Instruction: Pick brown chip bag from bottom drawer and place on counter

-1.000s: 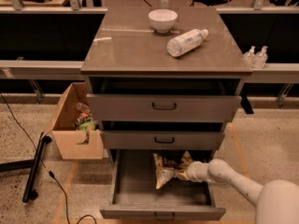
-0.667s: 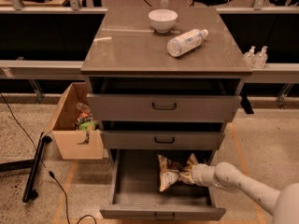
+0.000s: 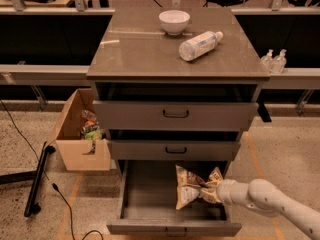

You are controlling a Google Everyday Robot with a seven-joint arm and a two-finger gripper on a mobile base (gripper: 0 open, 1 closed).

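The brown chip bag (image 3: pixel 188 186) is crinkled cream-tan with dark print and hangs just above the tray of the open bottom drawer (image 3: pixel 150 194), toward its right side. My gripper (image 3: pixel 211 191) reaches in from the lower right on a white arm and is shut on the bag's pinched middle. The counter (image 3: pixel 140 49) tops the cabinet above, with a white bowl (image 3: pixel 174 21) and a clear bottle (image 3: pixel 199 45) lying on it.
Two upper drawers (image 3: pixel 175 115) sit above the open bottom one. A cardboard box (image 3: pixel 80 134) with packets stands left of the cabinet. A black pole and cable (image 3: pixel 37 179) lie on the floor at left. Two small bottles (image 3: pixel 274 60) stand on the rail at right.
The bag has been lifted slightly and shifted right with my gripper, which has drawn back toward the drawer's right side.
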